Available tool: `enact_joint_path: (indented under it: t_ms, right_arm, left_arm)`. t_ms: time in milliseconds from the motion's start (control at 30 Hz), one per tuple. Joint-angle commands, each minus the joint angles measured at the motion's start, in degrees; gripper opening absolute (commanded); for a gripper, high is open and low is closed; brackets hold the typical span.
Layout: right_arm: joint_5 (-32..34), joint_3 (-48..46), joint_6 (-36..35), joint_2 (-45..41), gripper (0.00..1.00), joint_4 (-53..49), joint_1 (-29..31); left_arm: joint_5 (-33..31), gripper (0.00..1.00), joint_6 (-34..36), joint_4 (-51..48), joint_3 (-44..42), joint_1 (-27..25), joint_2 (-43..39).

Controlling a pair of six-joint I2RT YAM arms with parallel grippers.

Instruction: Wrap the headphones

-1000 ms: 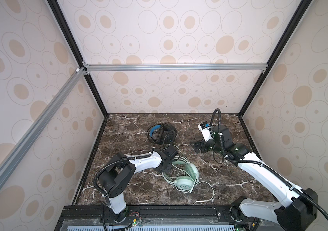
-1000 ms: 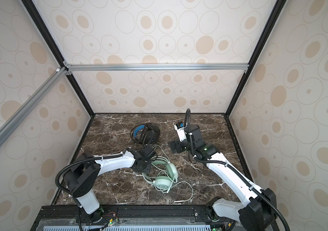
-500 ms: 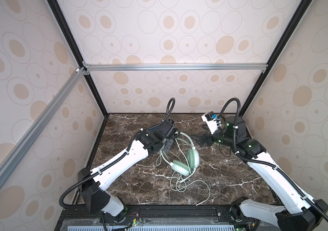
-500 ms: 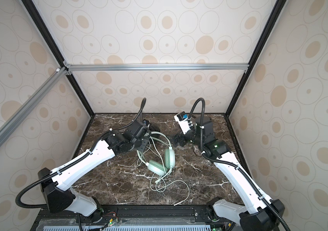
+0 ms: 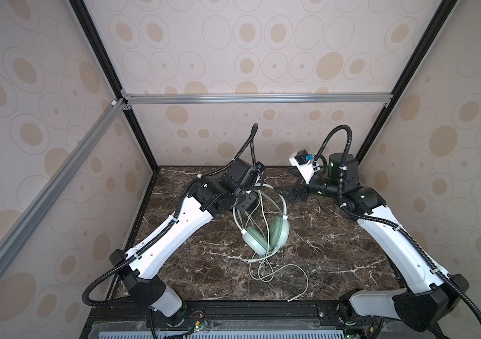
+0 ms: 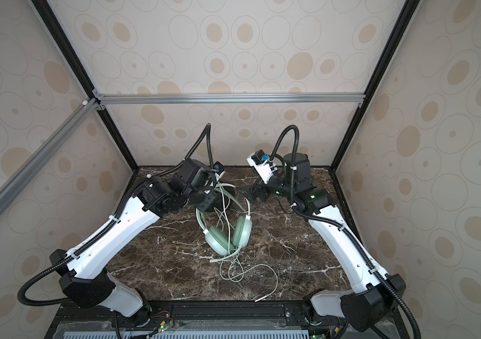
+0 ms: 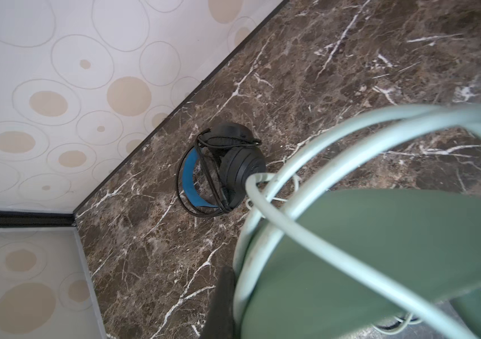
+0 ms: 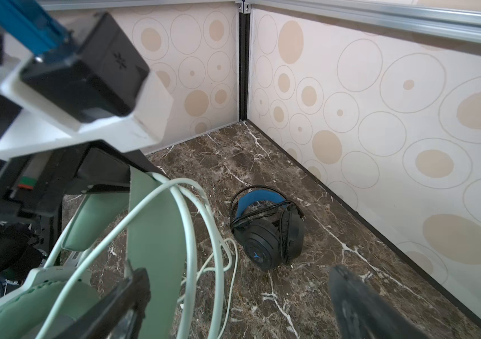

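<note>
On the left, the left gripper (image 5: 246,199) stands high at about 11 o'clock over the table (image 5: 204,264), clamped shut on the headband (image 8: 154,234) of the green headphones (image 5: 277,232). A second ago this arm was low and the green pair lay flat near the middle of the table. Now the pair hangs from the band with its earcups dangling over the centre; whether they clear the marble I cannot tell.

Its cable (image 7: 336,252) runs over the band in a turn or two. The rest drops to 6 o'clock in slack loops, ending at the plug (image 5: 292,299) near 5 o'clock.

The black headphones (image 7: 233,164) sit at about 12 o'clock near the back wall, hidden under the left arm in both top views. Their cord is already wound around them in both wrist views, so I judge that pair done.

On the right, the right gripper (image 5: 287,195) is at about 1 o'clock, just beside the raised band, empty, with its jaws spread wide. It has climbed with its arm in the last second and opened slightly further.

The lift likely frees the cable for winding. The open gripper seems placed to take either the band or a strand, with most of the green pair's wrap yet to come.
</note>
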Motion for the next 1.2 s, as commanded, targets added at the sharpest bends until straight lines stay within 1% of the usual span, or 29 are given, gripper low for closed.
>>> enact_joint_path:
  t_ms: [0, 67, 100, 167, 200, 267, 467, 533, 600, 767, 833, 900, 1033, 1167]
  right_arm:
    - [-3.69, 1.65, -2.23, 0.19, 0.98, -0.16, -1.25]
    - [-2.93, 0.21, -2.51, -0.27, 0.98, 0.14, -2.57]
    - [-3.46, -1.68, -0.79, -0.90, 0.98, 2.22, -4.32]
    - [-7.35, -6.78, 5.73, -2.09, 0.97, 10.09, -9.51]
    - [-8.25, -9.02, 7.64, -2.28, 0.97, 13.22, -11.21]
    - [-8.38, -11.23, 8.28, -1.74, 0.97, 15.08, -12.26]
    - [-15.14, -19.91, 15.54, 1.13, 0.98, 27.66, -12.94]
    - [-18.76, -21.90, 18.76, 1.38, 0.98, 31.84, -12.77]
    - [-19.99, -23.37, 20.01, 1.06, 0.99, 33.88, -12.11]
    - [-19.93, -25.14, 20.41, 2.08, 0.99, 35.74, -7.65]
    - [-20.91, -25.78, 23.74, 3.78, 0.99, 40.52, -7.14]
    - [-21.03, -25.51, 25.91, 5.43, 0.99, 43.41, -4.78]
    - [-19.87, -22.92, 23.37, 8.98, 0.99, 41.69, -1.38]
    - [-19.85, -22.21, 25.64, 11.95, 0.97, 45.57, -0.60]
  left_arm:
    - [5.96, 0.00, 1.66, 1.32, 1.12, -0.06, -2.45]
    - [6.64, 0.00, 1.45, 1.49, 1.05, -0.15, -3.22]
    - [7.13, 0.00, 1.23, 1.38, 1.05, -0.15, -3.44]
    - [8.66, 0.00, 0.77, 0.56, 1.77, -0.13, -3.30]
    - [9.01, 0.00, 0.50, -0.07, 2.44, -0.21, -3.00]
    - [9.28, 0.00, 0.26, -0.90, 3.60, -0.61, -2.40]
    - [10.51, 0.00, -1.00, -2.05, 8.12, -1.04, -0.38]
    - [10.91, 0.00, -1.50, -2.17, 9.71, -1.09, 0.18]
    - [11.35, 0.00, -2.10, -2.17, 11.16, -1.09, 0.65]
    - [12.29, 0.00, -2.93, -1.76, 12.72, -1.20, 1.28]
    - [12.63, 0.00, -3.03, -1.78, 13.10, -1.31, 1.60]
    - [12.84, 0.00, -3.04, -1.82, 13.52, -1.55, 1.88]
    - [13.42, 0.00, -3.52, -1.00, 13.97, -1.97, 2.17]
    - [13.76, 0.00, -3.82, -0.41, 13.79, -2.24, 2.17]
